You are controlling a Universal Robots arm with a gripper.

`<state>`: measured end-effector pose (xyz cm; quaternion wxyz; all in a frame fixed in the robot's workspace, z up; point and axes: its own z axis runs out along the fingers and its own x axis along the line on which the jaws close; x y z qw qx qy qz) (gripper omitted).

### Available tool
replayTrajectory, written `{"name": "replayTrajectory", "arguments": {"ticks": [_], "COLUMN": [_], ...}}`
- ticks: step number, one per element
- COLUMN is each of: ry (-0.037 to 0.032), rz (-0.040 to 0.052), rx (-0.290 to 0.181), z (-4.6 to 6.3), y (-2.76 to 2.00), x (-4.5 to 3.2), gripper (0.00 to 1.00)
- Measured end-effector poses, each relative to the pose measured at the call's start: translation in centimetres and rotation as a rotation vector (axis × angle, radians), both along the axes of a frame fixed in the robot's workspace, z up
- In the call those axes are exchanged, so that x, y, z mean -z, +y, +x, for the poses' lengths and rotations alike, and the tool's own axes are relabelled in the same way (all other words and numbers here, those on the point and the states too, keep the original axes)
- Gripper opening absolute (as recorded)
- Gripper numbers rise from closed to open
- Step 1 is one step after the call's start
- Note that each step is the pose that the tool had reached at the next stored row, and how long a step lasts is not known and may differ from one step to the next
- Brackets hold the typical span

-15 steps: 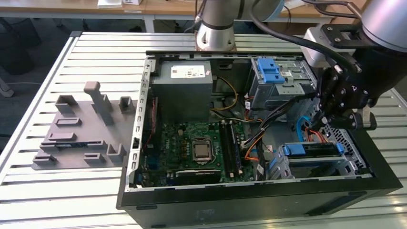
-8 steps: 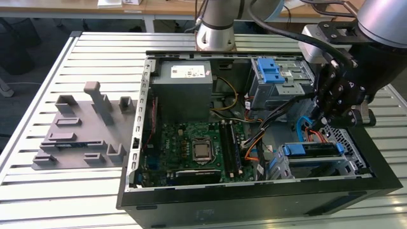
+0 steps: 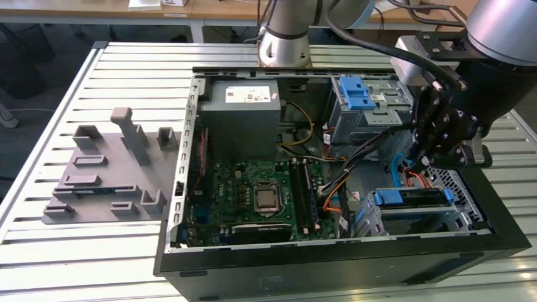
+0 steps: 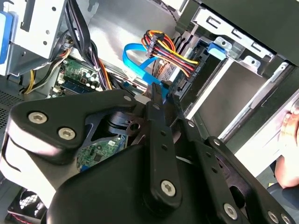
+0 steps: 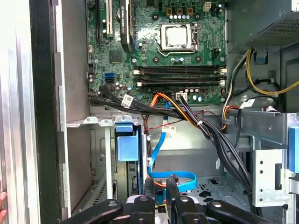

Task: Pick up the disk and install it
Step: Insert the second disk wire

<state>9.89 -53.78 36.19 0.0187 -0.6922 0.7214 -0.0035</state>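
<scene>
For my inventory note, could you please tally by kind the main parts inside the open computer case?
Green motherboard circuit board: 1
Big grey metal box with white sticker: 1
Silver metal cage with blue plastic latch: 1
Flat silver disk in blue plastic frame: 1
Total: 4

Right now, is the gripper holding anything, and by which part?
Nothing is held. The gripper has its fingers slightly open with nothing between them, hovering inside the computer case beside the disk, which already sits in its bay.
</scene>
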Motion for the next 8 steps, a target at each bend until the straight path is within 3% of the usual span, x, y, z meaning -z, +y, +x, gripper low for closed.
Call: {"name": "replayTrajectory", "arguments": {"ticks": [8], "ry": [0.0001], "rz": [-0.0124], "rx": [0.0], "z": [0.0], "y": [0.03], "x": [0.66], "gripper": [0.25]}}
